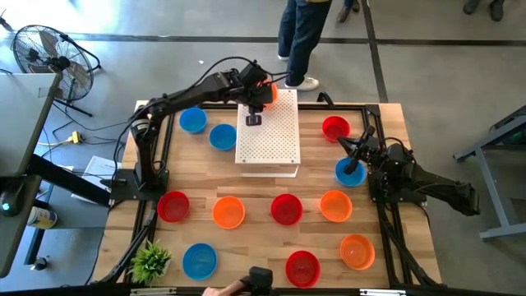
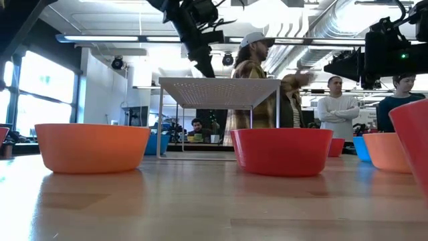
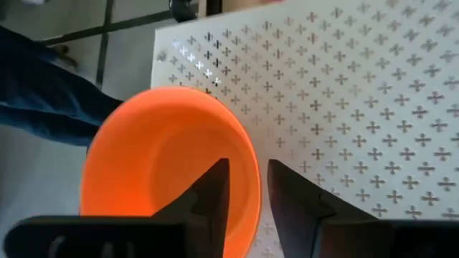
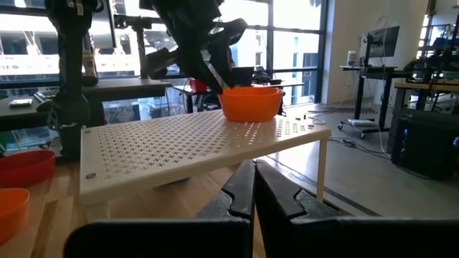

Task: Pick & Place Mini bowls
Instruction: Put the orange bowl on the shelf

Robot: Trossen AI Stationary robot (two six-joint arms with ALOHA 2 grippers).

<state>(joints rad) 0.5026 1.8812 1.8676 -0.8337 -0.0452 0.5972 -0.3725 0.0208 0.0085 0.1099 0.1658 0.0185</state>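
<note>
Open around an orange mini bowl's rim, the left pincer point(image 3: 247, 190) is over the white platform's point(image 1: 271, 136) far corner; the right pincer point(image 4: 254, 188), closed and empty, waits beside a blue bowl point(image 1: 349, 173).

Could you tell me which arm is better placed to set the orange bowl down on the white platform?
The left. Its gripper is open around the orange bowl's rim, over the far corner of the white platform. The right gripper is shut and empty, off by a blue bowl.
</note>
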